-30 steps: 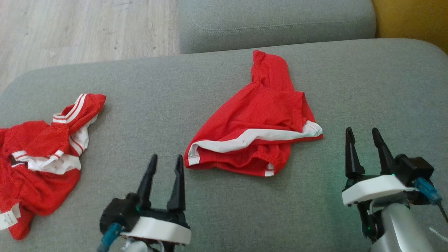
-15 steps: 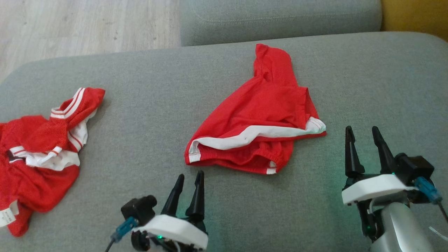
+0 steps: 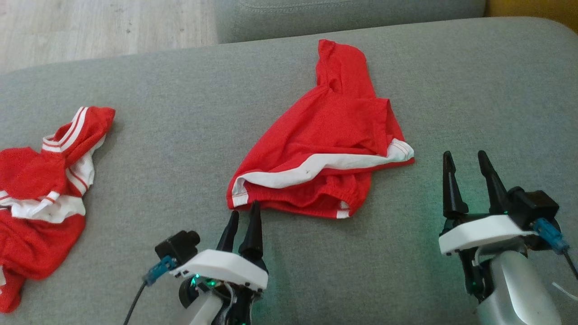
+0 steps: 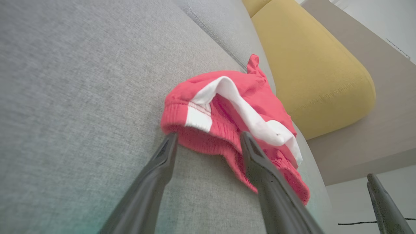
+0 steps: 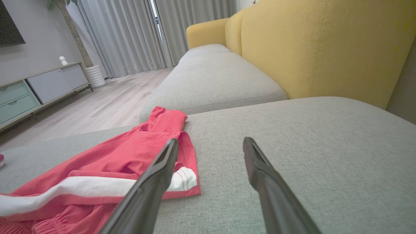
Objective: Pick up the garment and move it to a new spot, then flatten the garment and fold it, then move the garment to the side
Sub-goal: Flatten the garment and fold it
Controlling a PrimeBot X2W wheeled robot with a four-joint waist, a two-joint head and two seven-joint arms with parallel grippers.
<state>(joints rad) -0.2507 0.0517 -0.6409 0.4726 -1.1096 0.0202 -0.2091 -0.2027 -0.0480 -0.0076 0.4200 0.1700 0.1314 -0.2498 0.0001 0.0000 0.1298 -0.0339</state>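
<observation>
The garment (image 3: 329, 135), red shorts with a white side stripe, lies crumpled in the middle of the grey sofa cushion (image 3: 180, 113). My left gripper (image 3: 244, 210) stands open, its fingertips right at the garment's near left waistband corner. In the left wrist view the left gripper (image 4: 208, 135) has its two fingers on either side of the elastic edge of the garment (image 4: 227, 107), holding nothing. To the right of the garment, my right gripper (image 3: 464, 153) hovers open and empty. From the right wrist the garment (image 5: 130, 152) lies left of the right gripper (image 5: 211, 139).
A second red and white piece of clothing (image 3: 45, 180) lies bunched at the cushion's left end. Another grey cushion (image 3: 338, 13) adjoins at the back, with wooden floor (image 3: 90, 27) beyond on the left. A yellow backrest (image 5: 308, 42) rises on the right.
My left gripper has moved right and forward, up to the garment's waistband corner. The head camera has tilted, so the whole picture has shifted. The right gripper has stayed put.
</observation>
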